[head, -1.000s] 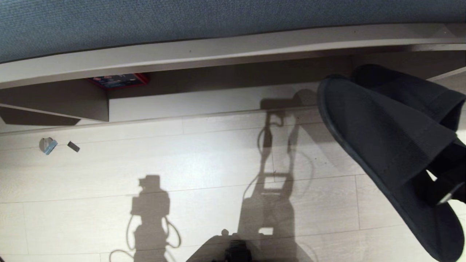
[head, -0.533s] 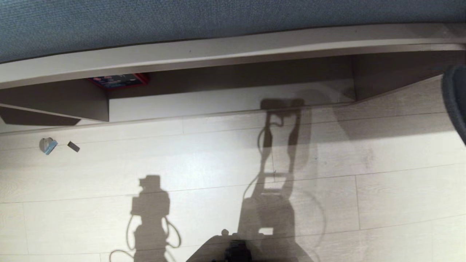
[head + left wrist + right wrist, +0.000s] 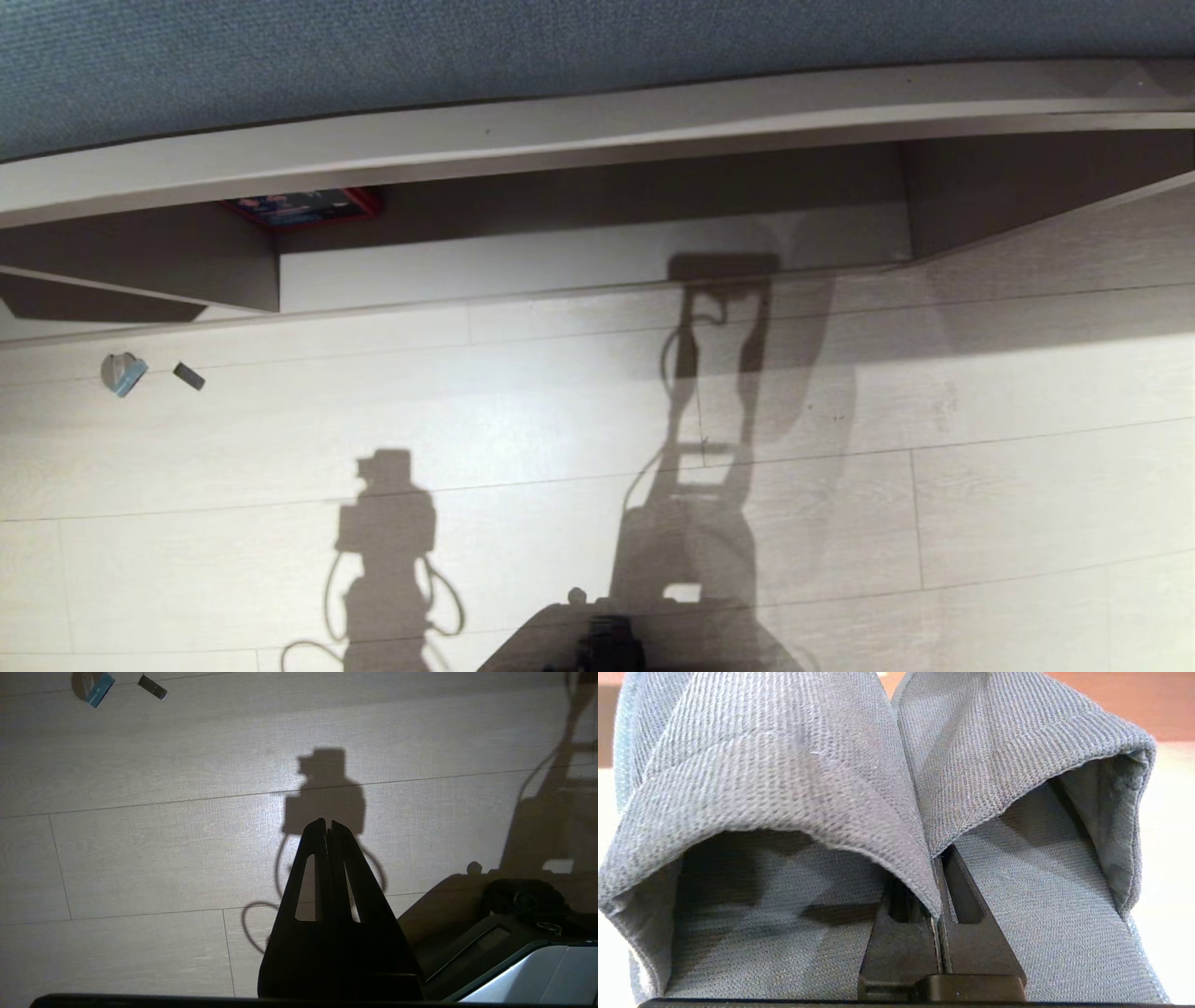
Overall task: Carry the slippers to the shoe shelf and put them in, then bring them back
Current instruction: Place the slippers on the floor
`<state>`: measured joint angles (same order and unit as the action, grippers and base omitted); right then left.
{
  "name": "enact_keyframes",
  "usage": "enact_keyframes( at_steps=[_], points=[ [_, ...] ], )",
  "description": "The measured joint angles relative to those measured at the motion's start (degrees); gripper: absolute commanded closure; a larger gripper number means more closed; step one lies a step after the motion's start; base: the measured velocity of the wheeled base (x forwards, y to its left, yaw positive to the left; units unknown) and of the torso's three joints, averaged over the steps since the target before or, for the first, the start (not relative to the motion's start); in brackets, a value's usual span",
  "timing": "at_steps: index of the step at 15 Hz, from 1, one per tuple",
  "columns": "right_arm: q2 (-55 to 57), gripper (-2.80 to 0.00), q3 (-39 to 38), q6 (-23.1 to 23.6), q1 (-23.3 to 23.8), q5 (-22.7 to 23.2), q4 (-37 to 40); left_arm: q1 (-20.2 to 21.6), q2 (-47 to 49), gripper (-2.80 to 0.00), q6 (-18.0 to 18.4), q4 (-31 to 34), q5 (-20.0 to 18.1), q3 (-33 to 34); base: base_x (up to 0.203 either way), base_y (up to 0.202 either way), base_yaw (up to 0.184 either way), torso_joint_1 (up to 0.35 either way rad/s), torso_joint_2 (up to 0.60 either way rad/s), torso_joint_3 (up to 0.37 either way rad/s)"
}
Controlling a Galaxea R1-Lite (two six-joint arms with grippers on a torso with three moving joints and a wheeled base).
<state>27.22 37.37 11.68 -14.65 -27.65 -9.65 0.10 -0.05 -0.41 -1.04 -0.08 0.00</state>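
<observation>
Slippers [image 3: 896, 788] pinched together in right gripper [image 3: 937, 877] fingers, off the floor. Shoe shelf [image 3: 597, 261] holds none; final set-down remains. Left gripper [image 3: 328, 828] closed, empty.

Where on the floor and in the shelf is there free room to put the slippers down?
The shoe shelf bay between its two dividers shows a bare pale base. The floor in front is bare toward the right. Far left lie two small bits on the floor. A red box sits at the bay's back left. The right gripper holds both slippers.
</observation>
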Motion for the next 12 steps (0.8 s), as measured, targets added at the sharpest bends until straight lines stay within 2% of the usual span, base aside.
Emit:
enact_keyframes(
  at_steps=[2,6,8,10,12],
  points=[
    [-1.6,0.0,0.4,-0.9,5.7,0.4,0.8,0.0,0.0,0.0,-0.1,0.0,0.0,0.0,0.0,0.0,0.0,0.0,0.0,0.0],
    [-7.6,0.0,-2.0,-7.2,14.2,3.5,7.7,0.0,0.0,0.0,-0.1,0.0,0.0,0.0,0.0,0.0,0.0,0.0,0.0,0.0],
    [-11.8,0.0,-4.6,-7.9,15.5,7.6,13.3,0.0,0.0,0.0,-0.1,0.0,0.0,0.0,0.0,0.0,0.0,0.0,0.0,0.0],
    [-16.0,0.0,-9.6,-8.0,15.0,12.1,18.1,0.0,0.0,0.0,-0.1,0.0,0.0,0.0,0.0,0.0,0.0,0.0,0.0,0.0],
    [-19.0,0.0,-14.6,-7.9,14.7,16.2,18.6,0.0,0.0,0.0,-0.1,0.0,0.0,0.0,0.0,0.0,0.0,0.0,0.0,0.0]
  ],
)
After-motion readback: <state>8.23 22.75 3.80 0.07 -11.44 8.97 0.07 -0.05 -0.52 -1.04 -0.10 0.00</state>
